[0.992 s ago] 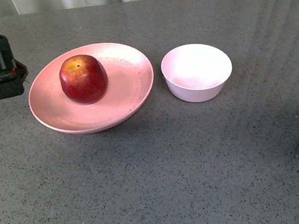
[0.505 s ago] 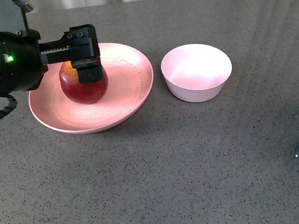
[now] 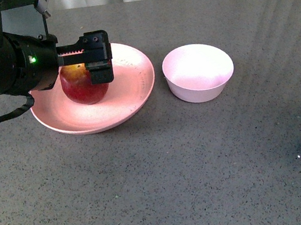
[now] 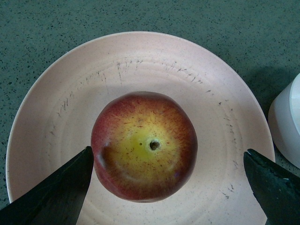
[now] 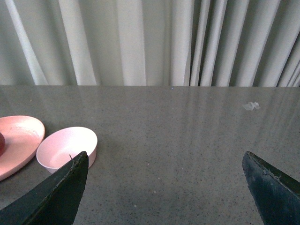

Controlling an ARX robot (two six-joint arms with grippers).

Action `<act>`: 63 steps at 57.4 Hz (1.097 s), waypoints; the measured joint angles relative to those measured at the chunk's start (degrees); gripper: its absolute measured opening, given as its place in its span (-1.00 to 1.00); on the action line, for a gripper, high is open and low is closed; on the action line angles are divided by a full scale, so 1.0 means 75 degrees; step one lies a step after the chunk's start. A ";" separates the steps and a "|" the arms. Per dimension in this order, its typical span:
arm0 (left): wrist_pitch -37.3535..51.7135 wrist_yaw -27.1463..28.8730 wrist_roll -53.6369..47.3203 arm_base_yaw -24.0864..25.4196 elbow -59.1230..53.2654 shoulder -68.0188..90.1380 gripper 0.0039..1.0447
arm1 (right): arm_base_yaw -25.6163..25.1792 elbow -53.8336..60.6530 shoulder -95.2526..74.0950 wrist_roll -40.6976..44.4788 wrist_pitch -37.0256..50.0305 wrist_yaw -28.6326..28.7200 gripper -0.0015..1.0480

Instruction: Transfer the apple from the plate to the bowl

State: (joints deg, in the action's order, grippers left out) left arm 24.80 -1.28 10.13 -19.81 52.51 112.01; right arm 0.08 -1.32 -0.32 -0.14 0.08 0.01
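The dark red apple (image 3: 82, 90) sits on the left part of the wide pink plate (image 3: 134, 86). The small pale bowl (image 3: 199, 72) stands empty just right of the plate. My left gripper (image 3: 88, 71) hovers over the apple, open. In the left wrist view the apple (image 4: 144, 146) lies stem dimple up between the two dark fingers (image 4: 61, 192), nearer one of them and clear of both; the plate (image 4: 220, 93) and the bowl's side (image 4: 288, 126) show too. My right gripper (image 5: 164, 187) is open and empty over bare table, out of the front view.
The grey speckled table (image 3: 167, 179) stretches in front of the dishes. A pale curtain (image 5: 150, 42) hangs behind the table. In the right wrist view the bowl (image 5: 65, 147) and the plate's edge (image 5: 18, 136) lie off to one side.
My left arm has come in from the left edge and moved right, over the plate, so the open gripper now stands over the apple. Apple, plate and bowl have not moved.
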 joint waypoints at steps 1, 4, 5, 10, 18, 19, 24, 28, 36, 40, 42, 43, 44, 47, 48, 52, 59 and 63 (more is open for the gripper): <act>-0.0009 0.0003 0.0000 0.0000 0.0012 0.0015 0.84 | 0.0000 -0.0003 0.0000 0.0000 0.0000 0.0000 0.83; -0.0023 0.0044 -0.0003 0.0006 0.0085 0.0099 0.84 | 0.0000 -0.0003 0.0000 0.0000 0.0000 0.0000 0.83; -0.0026 0.0058 -0.0006 0.0006 0.0111 0.0128 0.84 | 0.0000 -0.0003 0.0000 -0.0003 0.0000 0.0000 0.83; -0.0082 0.0137 -0.0023 0.0009 0.0216 0.0256 0.84 | 0.0000 0.0000 0.0000 0.0000 0.0000 0.0000 0.83; -0.0187 0.0233 -0.0087 0.0003 0.0367 0.0455 0.84 | 0.0000 0.0000 0.0000 0.0000 0.0000 0.0000 0.83; -0.0192 0.0233 -0.0090 0.0000 0.0376 0.0466 0.84 | 0.0000 -0.0003 0.0000 0.0000 0.0000 0.0000 0.83; -0.0245 0.0294 -0.0140 -0.0017 0.0437 0.0530 0.84 | 0.0000 0.0000 0.0000 0.0000 0.0000 0.0000 0.83; -0.0283 0.0385 -0.0195 -0.0044 0.0519 0.0592 0.76 | 0.0000 -0.0003 0.0000 -0.0003 0.0000 0.0000 0.83; -0.0364 0.0501 -0.0210 -0.0064 0.0664 0.0685 0.42 | 0.0000 -0.0003 0.0000 0.0000 0.0000 0.0000 0.83; -0.0405 0.0565 -0.0216 -0.0093 0.0708 0.0699 0.33 | 0.0000 -0.0003 0.0000 0.0000 0.0000 0.0000 0.83; -0.0411 0.0580 -0.0219 -0.0108 0.0714 0.0699 0.31 | 0.0000 -0.0003 0.0000 -0.0003 0.0000 0.0000 0.83; -0.0411 0.0603 -0.0221 -0.0122 0.0717 0.0699 0.30 | 0.0000 0.0000 0.0000 0.0000 0.0000 0.0000 0.83; -0.0414 0.0615 -0.0221 -0.0128 0.0720 0.0699 0.29 | 0.0000 -0.0003 0.0000 -0.0003 0.0000 0.0000 0.83; -0.0417 0.0659 -0.0224 -0.0163 0.0723 0.0697 0.28 | 0.0000 0.0000 0.0000 0.0000 0.0000 0.0000 0.83; -0.0417 0.0662 -0.0224 -0.0169 0.0723 0.0697 0.28 | 0.0000 -0.0003 0.0000 -0.0003 0.0000 0.0000 0.83; -0.0417 0.0656 -0.0224 -0.0233 0.0723 0.0662 0.27 | 0.0000 0.0000 0.0000 0.0000 0.0000 0.0000 0.83; -0.0446 0.0568 -0.0271 -0.0440 0.0723 0.0498 0.27 | 0.0000 -0.0003 0.0000 0.0000 0.0000 0.0000 0.83; -0.0525 0.0498 -0.0309 -0.0688 0.0755 0.0251 0.27 | 0.0000 -0.0003 0.0000 0.0000 0.0000 0.0000 0.83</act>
State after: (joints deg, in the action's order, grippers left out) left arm 20.86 2.46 7.81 -24.97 58.17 113.89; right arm 0.08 -1.34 -0.32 -0.14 0.08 0.01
